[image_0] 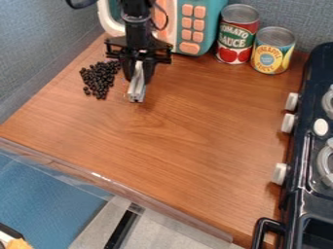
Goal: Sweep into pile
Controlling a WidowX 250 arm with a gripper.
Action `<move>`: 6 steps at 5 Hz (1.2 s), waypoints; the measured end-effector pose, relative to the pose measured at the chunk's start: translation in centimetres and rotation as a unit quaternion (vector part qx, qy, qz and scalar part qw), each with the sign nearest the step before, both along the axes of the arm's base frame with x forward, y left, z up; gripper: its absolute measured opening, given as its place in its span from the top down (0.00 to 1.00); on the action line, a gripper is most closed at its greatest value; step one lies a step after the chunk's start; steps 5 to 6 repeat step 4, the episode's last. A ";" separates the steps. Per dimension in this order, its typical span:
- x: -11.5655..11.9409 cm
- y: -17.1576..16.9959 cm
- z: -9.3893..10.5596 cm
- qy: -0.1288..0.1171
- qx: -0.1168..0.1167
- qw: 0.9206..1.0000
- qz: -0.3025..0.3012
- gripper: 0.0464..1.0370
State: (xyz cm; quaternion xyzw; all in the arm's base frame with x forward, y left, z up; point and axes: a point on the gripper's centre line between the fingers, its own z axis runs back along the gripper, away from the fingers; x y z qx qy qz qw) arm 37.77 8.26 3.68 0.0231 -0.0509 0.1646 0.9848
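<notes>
Black beans or beads (100, 79) lie loosely heaped on the upper left of the wooden table, a few strays at the heap's edges. Just right of them, the black gripper (138, 80) hangs down from the top edge, shut on a light grey, narrow tool (136, 88). The tool points downward, its lower end at or close to the tabletop; whether it touches the wood I cannot tell. A narrow strip of bare wood lies between the tool and the heap.
Behind the gripper stands a teal and white toy microwave (207, 24) with orange buttons. A tomato sauce can (236, 35) and a pineapple can (273, 50) stand at the back right. The black toy stove (305, 180) lines the right side; a clear rim (117, 182) runs along the front edge.
</notes>
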 end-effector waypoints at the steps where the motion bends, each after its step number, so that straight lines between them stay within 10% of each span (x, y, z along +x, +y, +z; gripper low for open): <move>1: 0.0 -0.6 -0.5 0.006 -0.003 1.000 0.011 0.67; 6: 1.5 -3.7 -0.9 -0.010 -0.020 1.000 0.003 0.67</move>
